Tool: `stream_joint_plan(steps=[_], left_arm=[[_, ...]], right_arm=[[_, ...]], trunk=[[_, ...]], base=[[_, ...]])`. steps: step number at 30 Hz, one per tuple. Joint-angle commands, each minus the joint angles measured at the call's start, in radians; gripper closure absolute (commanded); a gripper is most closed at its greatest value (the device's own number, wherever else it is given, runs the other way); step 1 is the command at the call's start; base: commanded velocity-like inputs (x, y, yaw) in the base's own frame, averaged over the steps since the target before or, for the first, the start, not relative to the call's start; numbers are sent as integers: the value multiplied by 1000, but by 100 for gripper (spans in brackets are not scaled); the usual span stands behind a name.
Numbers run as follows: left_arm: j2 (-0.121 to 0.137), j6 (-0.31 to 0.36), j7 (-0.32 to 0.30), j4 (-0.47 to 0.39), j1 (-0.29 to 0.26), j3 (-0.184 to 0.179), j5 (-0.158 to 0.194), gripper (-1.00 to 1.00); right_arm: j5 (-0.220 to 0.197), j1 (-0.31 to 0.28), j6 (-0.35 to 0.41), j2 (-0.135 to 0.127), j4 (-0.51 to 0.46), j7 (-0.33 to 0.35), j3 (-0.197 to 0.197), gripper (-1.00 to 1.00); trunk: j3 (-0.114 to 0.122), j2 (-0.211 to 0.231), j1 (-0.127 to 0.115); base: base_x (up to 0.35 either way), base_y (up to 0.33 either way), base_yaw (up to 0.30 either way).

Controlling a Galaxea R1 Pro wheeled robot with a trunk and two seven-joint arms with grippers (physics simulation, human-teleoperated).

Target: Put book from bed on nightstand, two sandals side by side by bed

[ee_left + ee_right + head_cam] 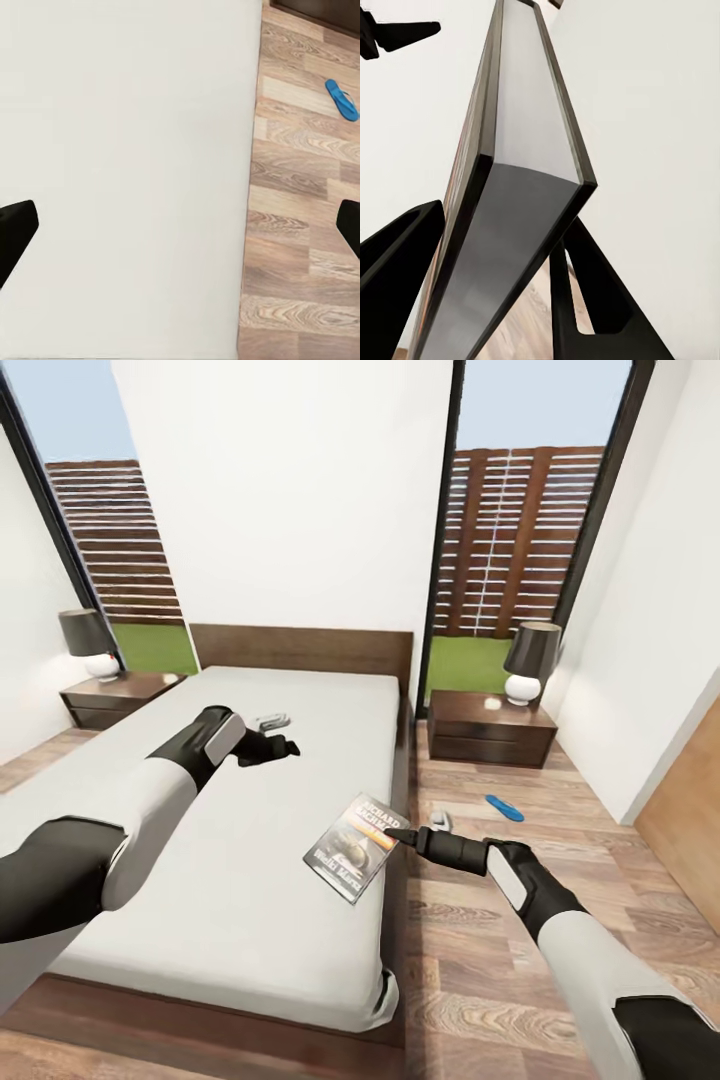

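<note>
The book's (357, 846) cover text below the author's name is too small to read, and in the right wrist view its lower end runs off the picture's edge. On the bed (250, 920), near the headboard edge, a small pale object (271, 721) is partly hidden behind the left end effector (287, 745) and too small to identify.

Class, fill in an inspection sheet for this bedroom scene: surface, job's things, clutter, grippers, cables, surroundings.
Surface: bed, plain off-white mattress, dark wood frame.
Job's things: book held tilted over the mattress's edge; one blue sandal on the floor near the right nightstand; a pale object on the floor by the bed, too small to identify.
Clutter: small pale item on the mattress, unclear.
Grippers: right gripper shut on the book; left gripper open above the mattress.
Cables: nothing seen.
Surroundings: second nightstand, a lamp on each, windows, wood fence outside.
</note>
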Motion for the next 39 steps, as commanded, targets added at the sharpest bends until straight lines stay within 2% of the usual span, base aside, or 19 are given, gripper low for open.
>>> stream_joint_plan(steps=[1, 6, 14, 16, 20, 30, 39], left_arm=[[1, 1, 6, 2, 0, -7, 10, -100], [1, -6, 5, 23, 0, -7, 10, -100], [1, -25, 4, 54, 1, -7, 11, -100], [1, -34, 4, 107, 1, -7, 11, -100], [1, -41, 4, 139, 1, -7, 11, -100], [4, -134, -1, 228, 1, -8, 12, -100], [8, -163, -2, 271, 1, -9, 13, -100]], right_arm=[[-9, 0, 7, -6, 0, -2, 5, 100], [-9, 0, 7, -23, 0, -2, 5, 100], [-9, 0, 6, -33, 0, -2, 7, 100], [-9, 0, 6, -39, 0, -3, 7, 100], [-9, 0, 6, -40, 0, -4, 7, 100], [-9, 0, 6, -40, 0, -48, 8, 100], [-9, 0, 6, -41, 0, -62, 7, 100]], trunk=[[4, 7, -4], [27, 42, -23], [63, 98, -54], [72, 112, -61], [91, 140, -77], [137, 210, -115], [178, 273, -150]], base=[[0, 0, 147], [0, 0, 146], [0, 0, 144], [0, 0, 143], [0, 0, 143], [0, 0, 143], [0, 0, 143]])
